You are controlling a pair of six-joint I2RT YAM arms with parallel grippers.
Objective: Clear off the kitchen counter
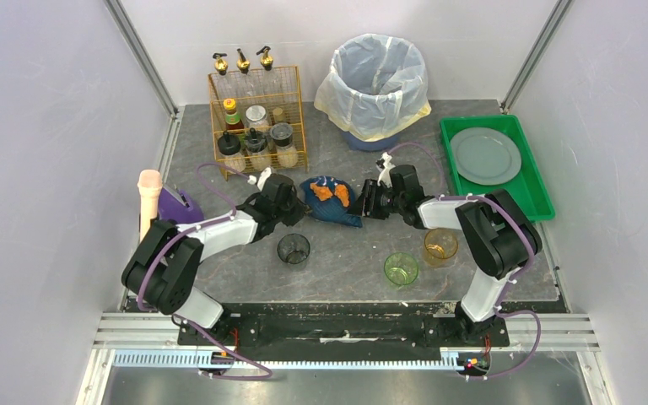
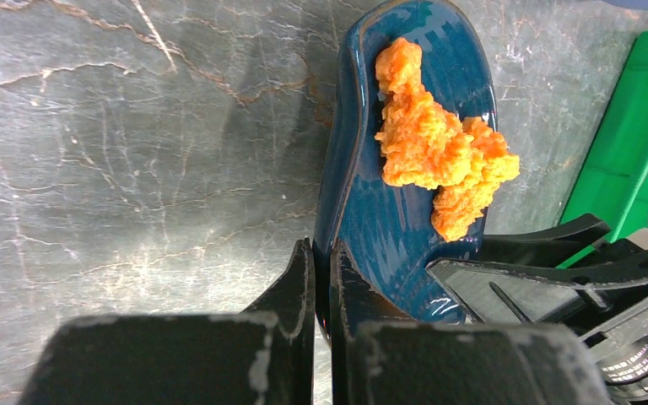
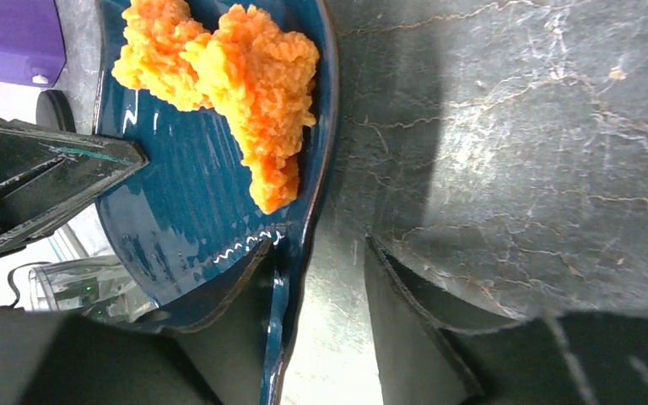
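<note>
Your left gripper (image 2: pixel 321 253) clamps the plate (image 2: pixel 388 228); right gripper (image 3: pixel 319 245) straddles its rim, jaws apart; close it, then likely tip the scraps (image 2: pixel 439 152) into the bin (image 1: pixel 346 101) at one o'clock.

Plate (image 1: pixel 338 216) at middle of counter (image 1: pixel 346 251); bin (image 1: pixel 377 76) behind it, rack (image 1: pixel 257 126) behind-left, tray (image 1: pixel 534 191) right, cups (image 1: pixel 401 269) in front

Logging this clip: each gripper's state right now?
Left gripper: shut on the blue plate, at its rim.
Right gripper: open, straddling that plate's rim.
</note>
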